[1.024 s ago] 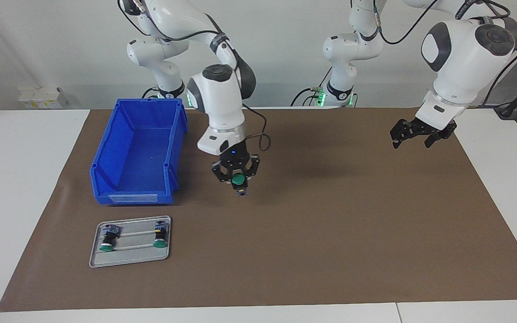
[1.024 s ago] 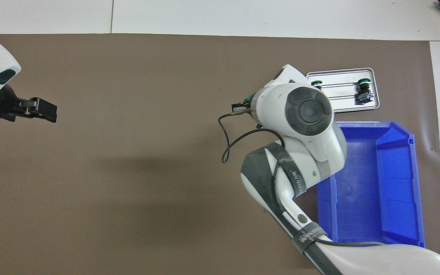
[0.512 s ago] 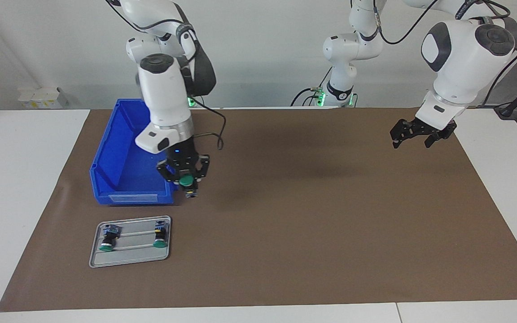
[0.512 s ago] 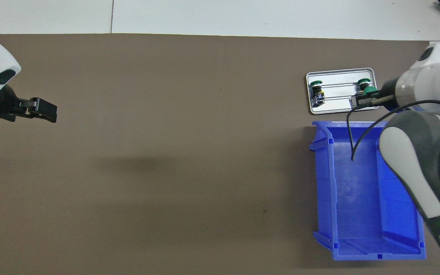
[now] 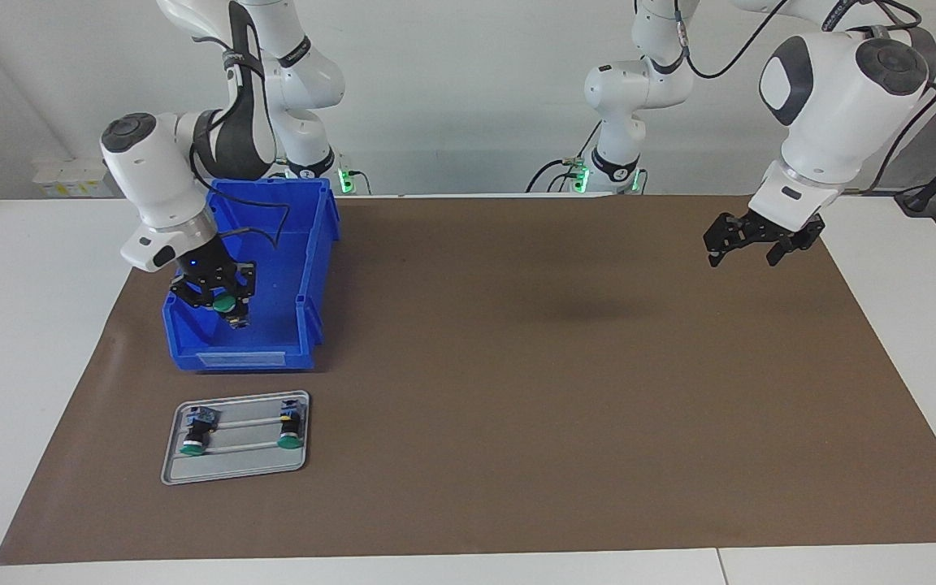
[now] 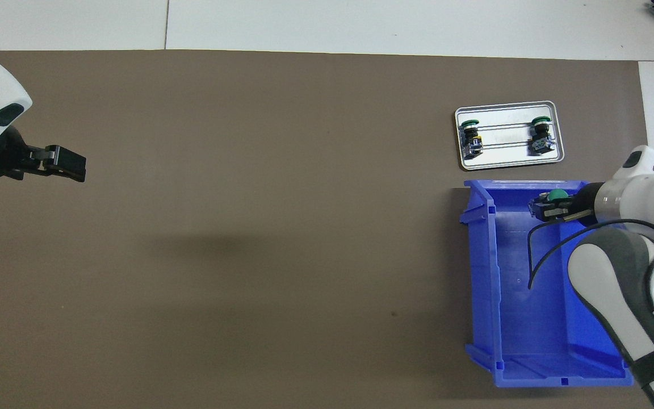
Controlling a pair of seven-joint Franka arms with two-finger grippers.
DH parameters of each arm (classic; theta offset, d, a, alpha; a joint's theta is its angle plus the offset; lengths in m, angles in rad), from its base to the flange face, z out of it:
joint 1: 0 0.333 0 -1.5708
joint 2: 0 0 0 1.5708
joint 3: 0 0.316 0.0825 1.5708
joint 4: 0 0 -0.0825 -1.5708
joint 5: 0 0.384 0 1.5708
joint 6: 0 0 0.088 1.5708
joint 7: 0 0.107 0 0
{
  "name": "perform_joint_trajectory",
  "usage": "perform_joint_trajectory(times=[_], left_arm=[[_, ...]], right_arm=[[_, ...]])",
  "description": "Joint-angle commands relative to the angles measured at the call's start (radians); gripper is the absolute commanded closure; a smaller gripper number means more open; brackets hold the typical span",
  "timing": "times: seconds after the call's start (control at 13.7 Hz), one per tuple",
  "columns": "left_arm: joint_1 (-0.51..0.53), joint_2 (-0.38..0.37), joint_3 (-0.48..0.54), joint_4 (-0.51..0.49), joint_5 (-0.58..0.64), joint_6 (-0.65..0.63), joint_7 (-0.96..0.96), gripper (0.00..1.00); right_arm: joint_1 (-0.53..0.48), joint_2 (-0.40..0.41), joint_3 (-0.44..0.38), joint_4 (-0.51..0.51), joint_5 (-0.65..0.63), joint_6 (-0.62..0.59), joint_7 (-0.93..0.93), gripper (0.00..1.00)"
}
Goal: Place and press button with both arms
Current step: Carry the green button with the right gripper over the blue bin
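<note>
One green button (image 5: 224,305) pinched tight in right gripper (image 5: 219,302), hanging over blue bin (image 5: 192,349), 12 o'clock from tray (image 5: 234,467). Left gripper (image 5: 751,244) waiting, spread wide, empty. Still unplaced, unpressed.

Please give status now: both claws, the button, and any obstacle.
Right claw shut on button, over blue bin. Left claw open, empty, waiting over mat. Nothing in the way.

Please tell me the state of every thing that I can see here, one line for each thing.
Right hand: shut on the green button, over the blue bin.
Left hand: open, holds nothing, waits over the brown mat.
Blue bin: open on top, nothing inside.
Metal tray: holds two buttons, lying on their sides.
</note>
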Motion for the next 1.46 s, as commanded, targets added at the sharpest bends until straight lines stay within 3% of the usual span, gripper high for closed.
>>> perform_joint_trajectory(times=[0.0, 0.37, 0.44, 0.59, 0.66, 0.73, 0.8, 1.1, 1.39], left_arm=[[-0.007, -0.027, 0.006, -0.013, -0.011, 0.034, 0.017, 0.00], [-0.007, -0.042, 0.007, 0.007, -0.011, -0.026, 0.014, 0.00], [-0.007, -0.053, 0.009, 0.007, -0.011, -0.047, 0.014, 0.00], [-0.007, -0.064, 0.009, 0.006, -0.011, -0.086, 0.016, 0.00], [-0.007, -0.079, 0.004, 0.004, -0.011, -0.081, 0.014, 0.00], [-0.008, -0.093, 0.003, -0.007, -0.011, -0.075, 0.014, 0.00], [-0.008, -0.096, 0.004, -0.011, -0.011, -0.089, 0.010, 0.00], [0.021, -0.096, 0.006, -0.013, -0.011, -0.086, 0.010, 0.00], [0.024, -0.096, 0.006, -0.013, -0.011, -0.086, 0.010, 0.00]], right_arm=[[-0.005, -0.035, 0.006, -0.124, 0.026, 0.100, -0.011, 1.00], [-0.001, -0.026, 0.006, -0.203, 0.026, 0.166, -0.009, 1.00], [-0.005, -0.014, 0.006, -0.203, 0.026, 0.166, -0.009, 0.93], [-0.002, -0.005, 0.006, -0.202, 0.025, 0.170, 0.006, 0.36], [-0.002, -0.005, 0.006, -0.200, 0.025, 0.170, 0.006, 0.28], [-0.002, -0.005, 0.006, -0.197, 0.025, 0.168, 0.006, 0.10], [-0.005, -0.002, 0.006, -0.192, 0.026, 0.168, 0.008, 0.00], [-0.007, -0.009, 0.003, -0.075, 0.025, 0.092, 0.086, 0.00], [-0.040, 0.015, 0.000, 0.148, 0.002, -0.094, 0.126, 0.00]])
